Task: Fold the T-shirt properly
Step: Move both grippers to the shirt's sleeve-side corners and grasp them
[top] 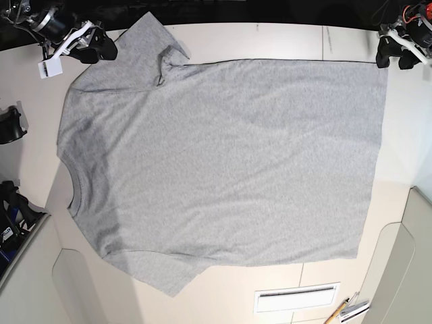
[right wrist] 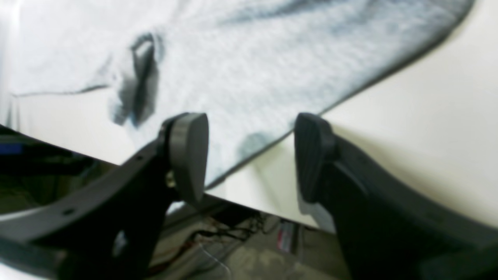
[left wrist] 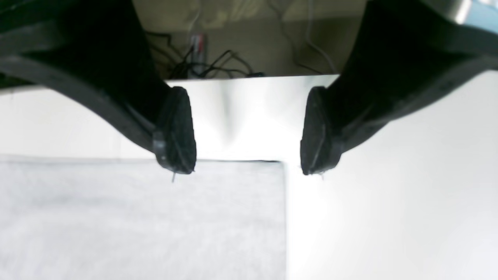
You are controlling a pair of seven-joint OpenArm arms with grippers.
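The shirt (top: 229, 155) lies spread on the surface (top: 236, 40), its plain face up and body mostly flat, presumably to give each fold a clean start. One sleeve juts toward the far edge, rumpled where it meets the body; the opposite short sleeve lies near the close edge.

The left jaws (left wrist: 248, 130) stand open above a squared hem corner, likely placed there because a corner gives a definite grip. The right jaws (right wrist: 251, 157) are also open, straddling the far sleeve's edge, which probably suits them for drawing that sleeve inward. Neither pair grips cloth.
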